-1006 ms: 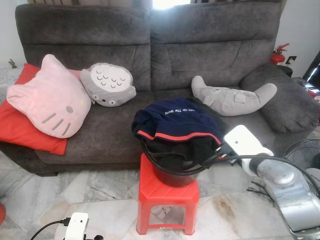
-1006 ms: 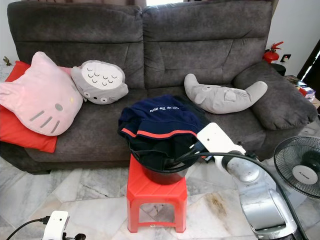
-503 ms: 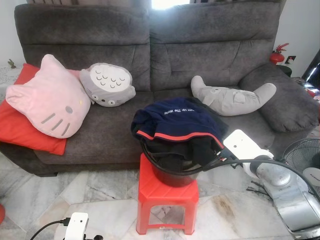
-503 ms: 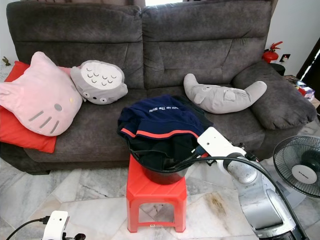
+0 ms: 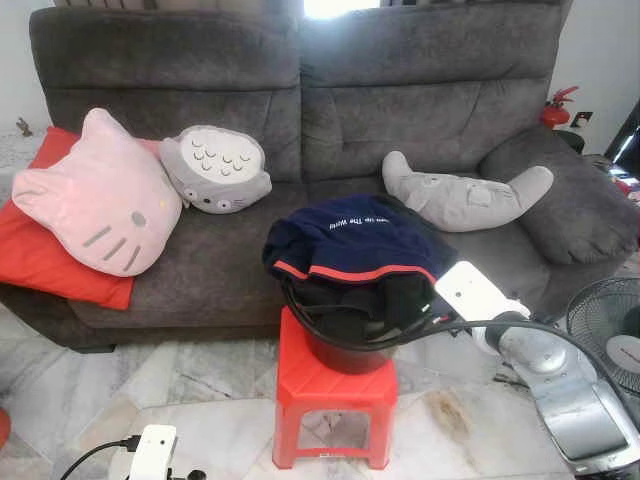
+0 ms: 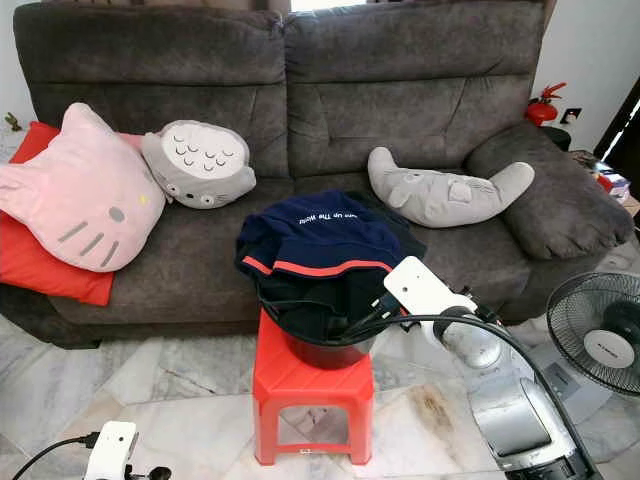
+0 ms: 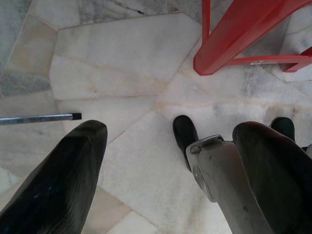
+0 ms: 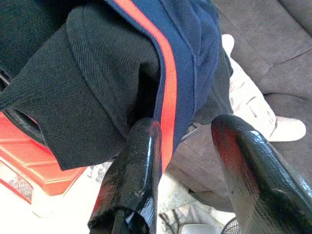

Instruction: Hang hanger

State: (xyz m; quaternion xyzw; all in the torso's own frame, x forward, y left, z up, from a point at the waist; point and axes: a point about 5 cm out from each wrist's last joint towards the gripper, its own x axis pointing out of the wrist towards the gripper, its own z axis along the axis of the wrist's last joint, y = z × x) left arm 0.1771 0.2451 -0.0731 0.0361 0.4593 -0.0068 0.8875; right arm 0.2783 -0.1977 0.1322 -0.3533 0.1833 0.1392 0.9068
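Observation:
A navy garment [image 5: 350,238] with a red stripe and white lettering is draped over a black bucket [image 5: 345,352] on a red plastic stool [image 5: 335,395]. Black cloth [image 8: 73,87] hangs over the bucket's right rim. My right gripper [image 6: 362,322] reaches in from the right at that rim. In the right wrist view it [image 8: 187,129] stands open, one finger [image 8: 139,161] against the black cloth and red stripe [image 8: 168,87], nothing clamped. My left gripper [image 7: 170,131] hangs open over the marble floor beside the stool's leg [image 7: 234,39].
A grey sofa [image 5: 300,90] stands right behind the stool, with a pink cat cushion [image 5: 95,195], a grey owl cushion [image 5: 215,170] and a grey plush [image 5: 465,195]. A floor fan [image 6: 600,345] stands at the right. A red fire extinguisher [image 5: 556,108] is by the wall.
My right arm has slid left toward the bucket, so its fingers sit further over the rim among the clothes. The left arm has stayed still.

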